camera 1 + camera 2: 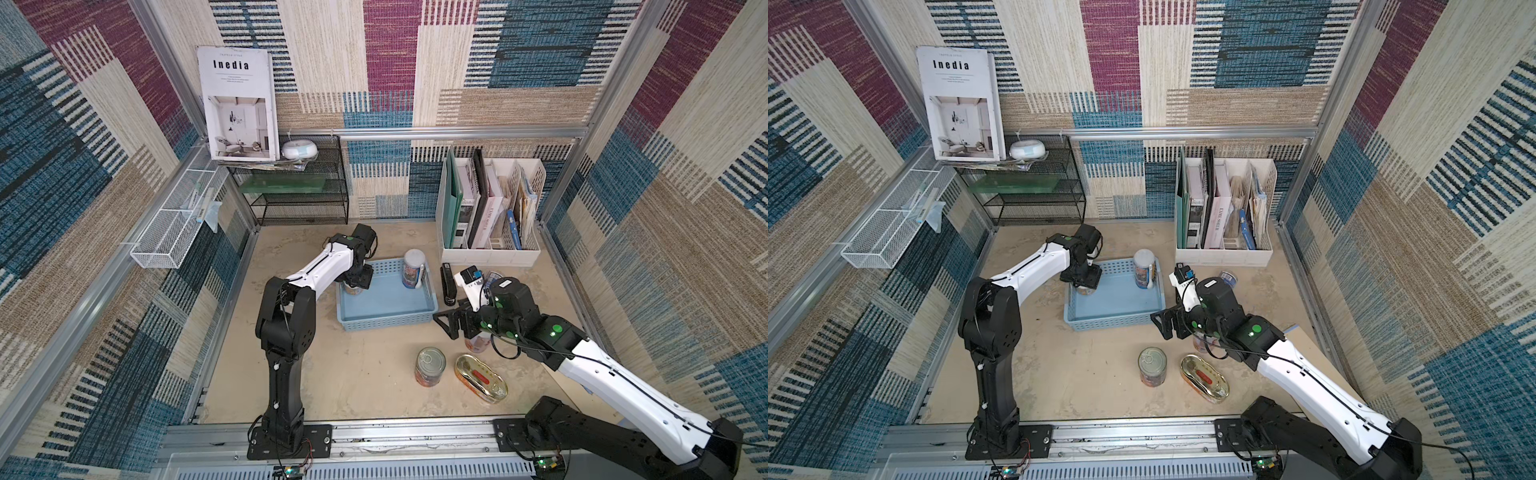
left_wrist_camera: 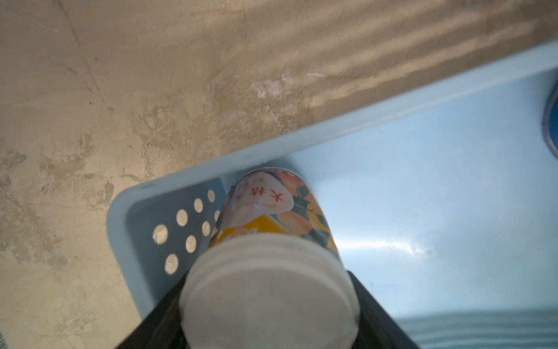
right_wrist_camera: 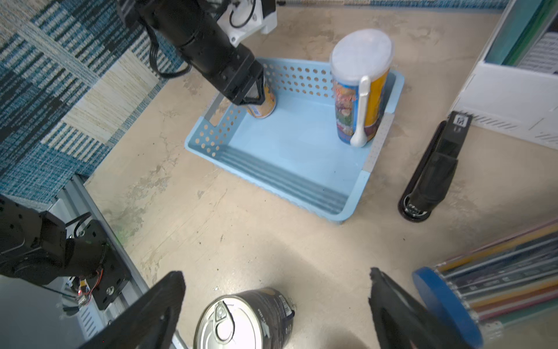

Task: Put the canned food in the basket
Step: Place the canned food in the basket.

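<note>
The light-blue basket [image 1: 386, 321] [image 3: 280, 181] sits mid-table. My left gripper [image 1: 357, 284] [image 2: 268, 302] is shut on a white-lidded can with an orange label [image 2: 271, 217] [image 3: 267, 102], upright in the basket's far left corner. A tall white-lidded can [image 1: 414, 268] [image 3: 359, 90] stands in the far right corner. My right gripper [image 1: 455, 324] [image 3: 276, 273] hangs open over the table off the basket's near right corner. Nearer the front stand a silver-topped tin [image 1: 430, 365] [image 3: 244, 320] and a gold oval tin [image 1: 481, 377]. Another can [image 1: 478, 343] is mostly hidden under my right arm.
A black stapler [image 1: 446, 286] [image 3: 431, 169] lies right of the basket. A clear tube with a blue cap [image 3: 447, 305] lies beside my right gripper. A white file organizer [image 1: 490, 249] stands back right, a black wire shelf [image 1: 299, 199] back left.
</note>
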Motion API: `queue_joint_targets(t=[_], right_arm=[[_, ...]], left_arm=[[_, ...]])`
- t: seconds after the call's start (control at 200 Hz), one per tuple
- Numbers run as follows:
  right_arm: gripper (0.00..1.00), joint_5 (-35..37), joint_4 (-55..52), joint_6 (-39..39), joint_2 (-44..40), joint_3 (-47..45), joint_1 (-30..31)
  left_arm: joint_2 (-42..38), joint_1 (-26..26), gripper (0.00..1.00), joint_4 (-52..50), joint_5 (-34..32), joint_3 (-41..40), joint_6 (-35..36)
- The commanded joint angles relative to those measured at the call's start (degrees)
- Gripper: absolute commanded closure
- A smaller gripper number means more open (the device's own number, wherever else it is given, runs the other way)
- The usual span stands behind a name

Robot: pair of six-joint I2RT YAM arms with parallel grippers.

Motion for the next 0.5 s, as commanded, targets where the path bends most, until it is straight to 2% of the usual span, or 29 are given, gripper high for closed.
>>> queue_joint_targets(t=[0.0,0.21,0.311,0.361,0.496], right_arm=[[0.01,-0.32,-3.01,0.38,0.45,-1.40,1.47],[0.01,0.84,-5.62,2.88,1.48,-4.13,5.15],[0.01,1.08,-6.89,3.97,2.16,-4.29,7.37],[0.01,0.83,-6.64,4.79,2.01,-4.65,8.56],[0.01,1.70,-6.19,6.60,2.42,-5.54,12.19]], left_arm=[[-0.29,0.45,0.40,2.15,-2.09,-0.27,-1.02],[0.04,0.86,0.18,2.38,-1.73,-0.29,-1.44],[-0.61,0.88,0.11,2.52,-1.21,-0.49,-1.62],[-1.14,0.84,0.01,2.84,-0.45,-0.61,-1.88],[-3.05,0.67,0.01,3.19,2.21,-1.05,-2.84]])
